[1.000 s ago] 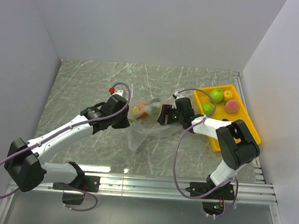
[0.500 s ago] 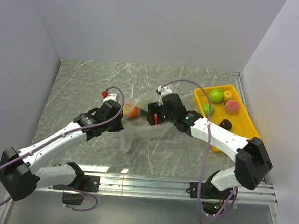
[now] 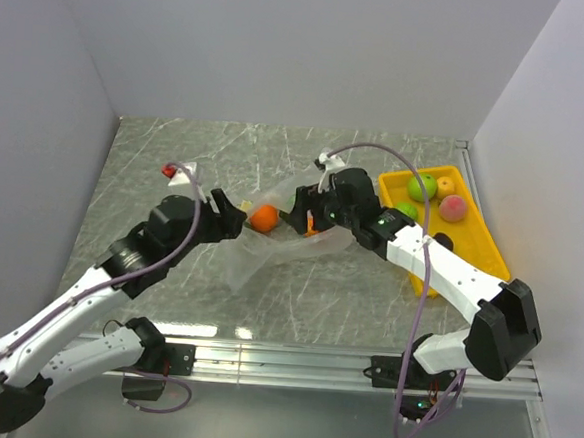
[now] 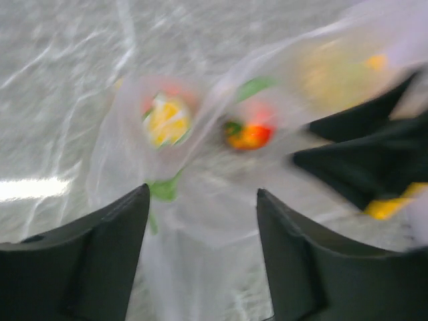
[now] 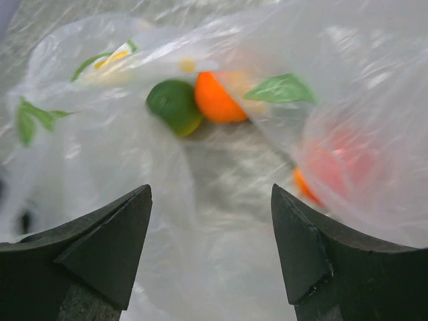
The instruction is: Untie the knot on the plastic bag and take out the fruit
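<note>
Left tool (image 4: 200, 200) and right tool (image 5: 210, 194) both had jaws apart, flanking plastic bag (image 3: 244, 264) mid-bench (image 3: 166, 155). Knot was not discernible. Risk: blind pinch could tear thin film and spill orange (image 3: 264, 218).

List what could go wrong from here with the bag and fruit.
1. The thin, clear, crinkly plastic bag fills the gap between the right fingers, which stand open; closing here may pinch or tear loose film instead of the knot, which I cannot pick out.
2. The round orange fruit and the round green fruit lie loose inside; a tug by the open left fingers might spill them onto the grey marbled table rather than the yellow plastic tray.
</note>
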### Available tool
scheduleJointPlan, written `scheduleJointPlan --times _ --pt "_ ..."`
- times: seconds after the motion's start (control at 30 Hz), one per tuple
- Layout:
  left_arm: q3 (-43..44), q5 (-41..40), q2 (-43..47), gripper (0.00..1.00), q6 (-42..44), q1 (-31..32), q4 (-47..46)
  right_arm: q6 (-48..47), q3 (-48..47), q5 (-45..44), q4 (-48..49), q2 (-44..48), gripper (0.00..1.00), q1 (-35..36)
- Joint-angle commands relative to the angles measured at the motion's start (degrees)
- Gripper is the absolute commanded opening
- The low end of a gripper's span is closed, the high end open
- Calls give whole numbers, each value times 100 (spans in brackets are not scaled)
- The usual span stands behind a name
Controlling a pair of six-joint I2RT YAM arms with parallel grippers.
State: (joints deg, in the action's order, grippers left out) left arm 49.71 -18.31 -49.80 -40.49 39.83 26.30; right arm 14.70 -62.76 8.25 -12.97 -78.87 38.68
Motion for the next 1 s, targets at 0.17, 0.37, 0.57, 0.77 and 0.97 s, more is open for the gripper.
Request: scheduleJointPlan --times 0.17,0.37,0.57,0.77,0.97 --pt "-120 1688 489 78 981 24 -1277 1036 493 1180 955 -14 79 105" --pt "-84 2656 -397 78 1438 208 -2005 754 239 153 472 170 77 114" --pt "-208 2569 -1312 79 2519 920 -3051 666 -192 -1782 -293 -146 66 17" --pt "-375 2762 -1910 80 3108 1017 -3456 622 -482 -1810 -425 -576 61 -281" --pt "-225 2964 -2858 78 3346 1131 -3597 674 -562 -1704 -251 -998 61 -317"
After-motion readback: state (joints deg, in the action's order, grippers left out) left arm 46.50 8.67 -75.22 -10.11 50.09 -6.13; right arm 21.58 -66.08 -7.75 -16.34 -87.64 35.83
